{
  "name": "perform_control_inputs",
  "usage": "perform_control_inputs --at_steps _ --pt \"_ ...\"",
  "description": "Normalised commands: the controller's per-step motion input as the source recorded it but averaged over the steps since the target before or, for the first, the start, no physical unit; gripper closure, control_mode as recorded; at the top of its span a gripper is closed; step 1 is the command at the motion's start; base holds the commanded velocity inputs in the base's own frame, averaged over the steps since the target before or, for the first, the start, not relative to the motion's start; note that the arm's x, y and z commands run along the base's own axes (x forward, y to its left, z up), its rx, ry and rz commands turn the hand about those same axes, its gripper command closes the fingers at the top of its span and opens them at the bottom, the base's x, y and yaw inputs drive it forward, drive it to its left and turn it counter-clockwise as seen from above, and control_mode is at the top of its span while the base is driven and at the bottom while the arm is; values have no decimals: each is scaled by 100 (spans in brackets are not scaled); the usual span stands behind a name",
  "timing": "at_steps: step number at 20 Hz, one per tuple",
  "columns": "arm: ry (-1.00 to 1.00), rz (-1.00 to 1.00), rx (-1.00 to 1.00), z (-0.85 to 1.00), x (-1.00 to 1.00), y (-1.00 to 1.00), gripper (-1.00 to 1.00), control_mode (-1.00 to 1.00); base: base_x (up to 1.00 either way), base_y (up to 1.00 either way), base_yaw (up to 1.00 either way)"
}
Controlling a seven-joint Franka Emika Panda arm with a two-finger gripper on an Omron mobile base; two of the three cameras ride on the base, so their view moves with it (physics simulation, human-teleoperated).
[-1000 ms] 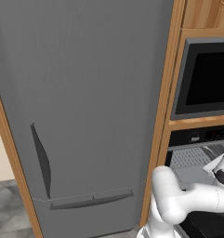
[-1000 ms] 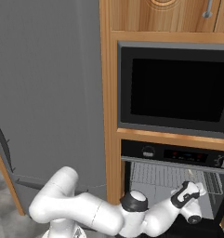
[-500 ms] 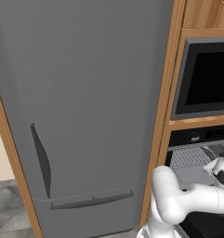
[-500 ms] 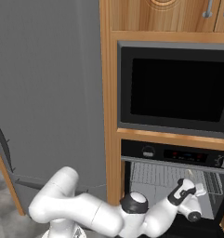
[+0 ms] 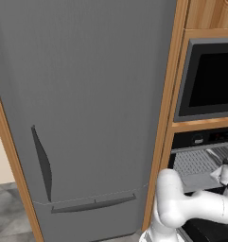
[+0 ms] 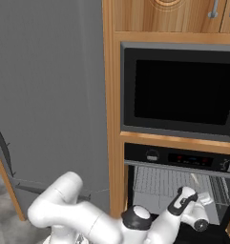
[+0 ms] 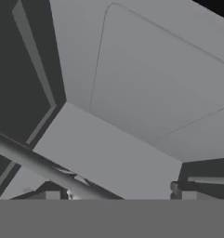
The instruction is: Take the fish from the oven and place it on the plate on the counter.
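Little altered over the last second: same framing in both base views, so no driving of the base, merely the wrist (image 6: 187,201) drawing back out of the open oven (image 6: 183,159), the rack sliding out with it. Judged from that: rack still being pulled out, approach to the fish yet to come, pick-up not yet made, transfer to the plate entirely ahead.

Seen from the hand: gripper (image 7: 120,191) spread wide, tips far apart at the bottom of the picture, nothing between them but a grey rack bar (image 7: 39,165) crossing on the left. Empty, then, and still drawing the rack out. Beyond, just the oven's bare grey floor and far wall (image 7: 146,79).

Seen from the right base camera and not from the hand: a slim pale sliver (image 6: 196,181) lying on the wire rack (image 6: 154,183), just beyond the wrist and to its right. Probably the fish, though too small to be sure. If so, a little to the right of the present aim, calling for a small correction before closing.

From the left base camera, mostly the grey fridge door (image 5: 87,94), with the wrist at the far right edge beside the rack. Above the oven, the dark microwave (image 6: 178,90), of no concern here.
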Motion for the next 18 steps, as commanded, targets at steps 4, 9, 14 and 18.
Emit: perform_control_inputs --at_steps 4,9,14,18 --pt "0 4 8 -45 -97 -10 100 -100 0 0 0" --pt "0 5 6 -52 -100 -6 100 -100 0 0 0" --pt "0 3 6 -64 -100 -10 100 -100 0 0 0" --pt "0 3 6 -62 -100 -13 100 -100 0 0 0"
